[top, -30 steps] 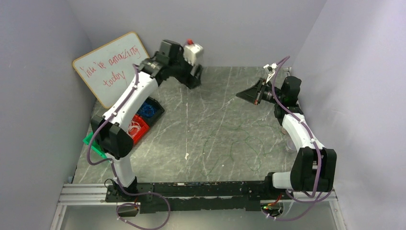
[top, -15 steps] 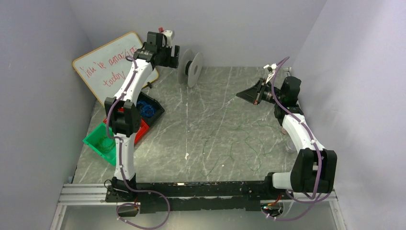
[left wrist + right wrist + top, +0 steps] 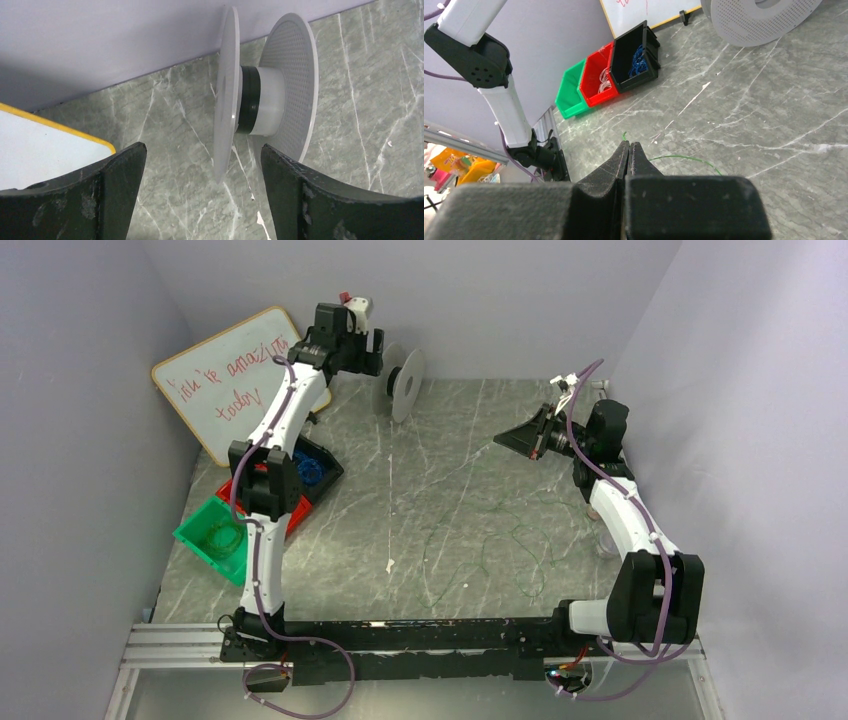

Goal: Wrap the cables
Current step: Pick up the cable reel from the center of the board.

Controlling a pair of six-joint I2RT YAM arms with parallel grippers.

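Your left gripper (image 3: 202,150) is released, its fingers spread wide with nothing between them. It is held high at the back of the marble table (image 3: 450,460) and faces the wire spool (image 3: 272,95), which stands on edge just by the rear wall. That spread probably suits closing over a flange or the hub to steady the spool. A dark band circles the hub next to the near flange; you cannot tell from here whether it is wound wire. Your right gripper (image 3: 629,145) is clenched shut and raised above the table's right side, tip pointing toward the middle. Whether a strand is pinched in it does not show. The cable (image 3: 679,157), hair-thin green wire, lies in loose squiggles on the marble in front of the arm bases, well apart from the spool, so most of the wrapping looks undone. The green bin (image 3: 200,537), red bin (image 3: 292,512) and black bin (image 3: 318,472) sit in a row on the left, below the whiteboard (image 3: 215,390), likely as sorted drop-offs.
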